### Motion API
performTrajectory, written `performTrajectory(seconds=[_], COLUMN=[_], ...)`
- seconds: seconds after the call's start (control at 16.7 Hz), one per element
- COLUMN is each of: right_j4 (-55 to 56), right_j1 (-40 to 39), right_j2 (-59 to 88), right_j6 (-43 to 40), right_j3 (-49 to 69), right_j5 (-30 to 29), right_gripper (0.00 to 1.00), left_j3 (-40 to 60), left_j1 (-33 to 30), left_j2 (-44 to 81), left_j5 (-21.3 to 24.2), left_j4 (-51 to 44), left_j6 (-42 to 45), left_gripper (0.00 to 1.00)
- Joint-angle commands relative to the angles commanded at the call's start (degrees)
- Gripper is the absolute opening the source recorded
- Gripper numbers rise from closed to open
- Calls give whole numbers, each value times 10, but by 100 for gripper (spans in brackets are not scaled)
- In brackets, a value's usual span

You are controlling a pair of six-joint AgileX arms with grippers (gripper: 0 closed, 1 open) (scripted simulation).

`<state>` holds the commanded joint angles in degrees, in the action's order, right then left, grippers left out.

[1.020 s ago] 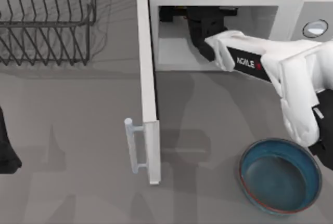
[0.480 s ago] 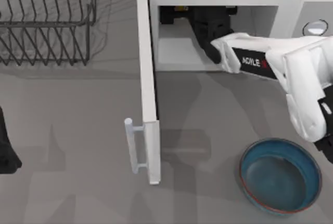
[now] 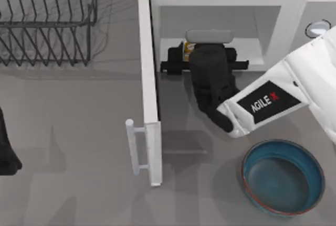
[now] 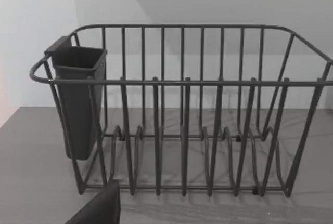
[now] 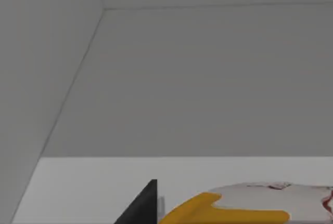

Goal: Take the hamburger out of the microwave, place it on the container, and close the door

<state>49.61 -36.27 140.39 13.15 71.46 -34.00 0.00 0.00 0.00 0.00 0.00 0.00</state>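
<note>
Where the right arm reaches in from the top view's right, its tool (image 3: 197,53) sits at the mouth of the microwave (image 3: 294,16), black wrist over the cavity's front edge. A sliver of the hamburger (image 3: 188,49) shows yellow just beside the black tool body, and the right wrist view has its white-and-orange wrapping (image 5: 250,208) low and close against a dark finger (image 5: 143,206), pale cavity walls behind. The fingers appear closed around it, though the wrist hides most of the grip from above.

The door (image 3: 148,89) stands open, swung out toward the near side on the cavity's left, its bar handle (image 3: 132,147) on the outer face; it lies just beside the tool's left. The container (image 3: 251,176) rests on the tabletop (image 3: 68,131) at near right, below the white forearm and apart from the tool.

A black wire dish rack (image 3: 47,21) occupies the far left, seen also in the left wrist view with a dark cup (image 4: 78,99) hung on one end. The left arm is parked at the left edge.
</note>
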Motion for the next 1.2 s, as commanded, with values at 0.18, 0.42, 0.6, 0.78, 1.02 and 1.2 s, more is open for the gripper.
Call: performTrajectory(seconds=[0.18, 0.42, 0.6, 0.78, 1.02, 1.2], right_j4=[35, 39, 26, -31, -128, -144], right_j1=[-12, -14, -7, -7, -8, -8], right_j2=[-32, -37, -42, -96, -182, -197], right_j6=[4, 5, 5, 5, 6, 6], right_j3=[-55, -62, -51, -48, -40, -38], right_j5=[-12, -13, -6, -5, -4, -4], right_gripper=[0, 0, 0, 0, 0, 0], left_j3=[0, 0, 0, 0, 0, 0], left_j1=[0, 0, 0, 0, 0, 0], left_j2=[0, 0, 0, 0, 0, 0], left_j5=[0, 0, 0, 0, 0, 0], left_j4=[0, 0, 0, 0, 0, 0], left_j6=[0, 0, 0, 0, 0, 0], left_gripper=[100, 100, 100, 100, 100, 100])
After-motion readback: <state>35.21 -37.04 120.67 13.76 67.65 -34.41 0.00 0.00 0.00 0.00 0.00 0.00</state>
